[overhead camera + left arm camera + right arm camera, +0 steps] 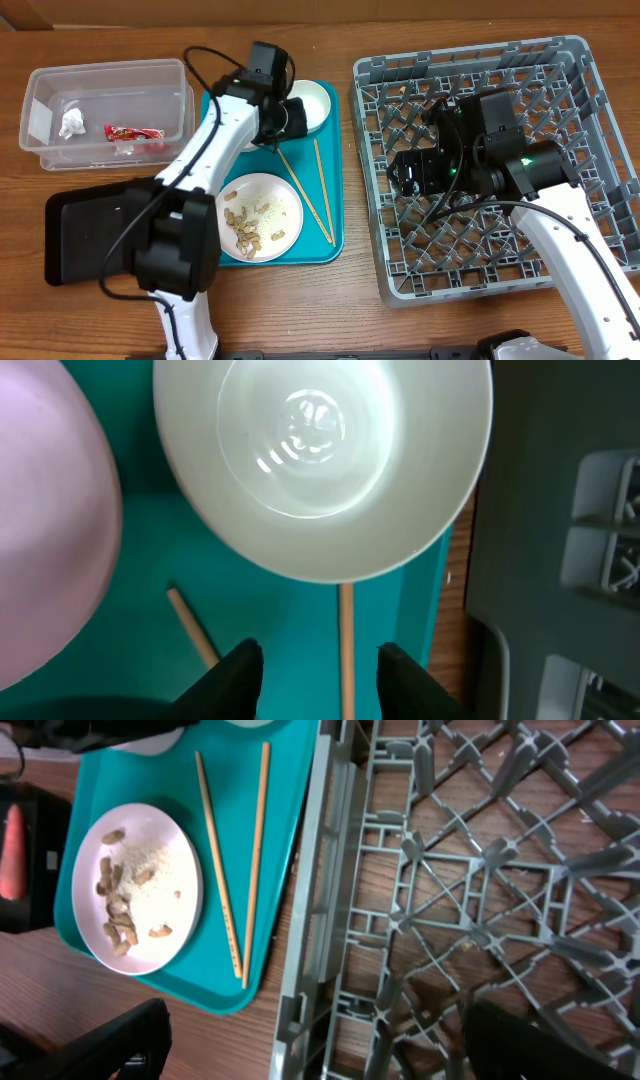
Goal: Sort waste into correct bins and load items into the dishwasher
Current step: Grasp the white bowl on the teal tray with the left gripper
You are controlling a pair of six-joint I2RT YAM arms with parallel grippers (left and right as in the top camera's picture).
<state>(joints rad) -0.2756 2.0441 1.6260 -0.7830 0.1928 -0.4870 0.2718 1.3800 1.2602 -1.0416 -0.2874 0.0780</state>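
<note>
My left gripper (320, 660) hovers open over the teal tray (330, 215), just short of a white bowl (320, 460), (310, 105). One chopstick (345, 650) lies on the tray below the gap between its fingers, the other chopstick (192, 625) to the left. A pink bowl (50, 540) sits at far left. My right gripper (320, 1040) stands wide open and empty over the left edge of the grey dishwasher rack (600, 120), (450, 870). A white plate (258, 217) carries peanut shells (120, 910). The clear tub (105, 80) holds a whitish scrap (72, 123) and a red wrapper (133, 132).
The black tray (85, 235) sits front left, partly under my left arm. In the right wrist view an orange carrot (12, 850) lies in it. Bare wooden table shows in front of the trays and the rack.
</note>
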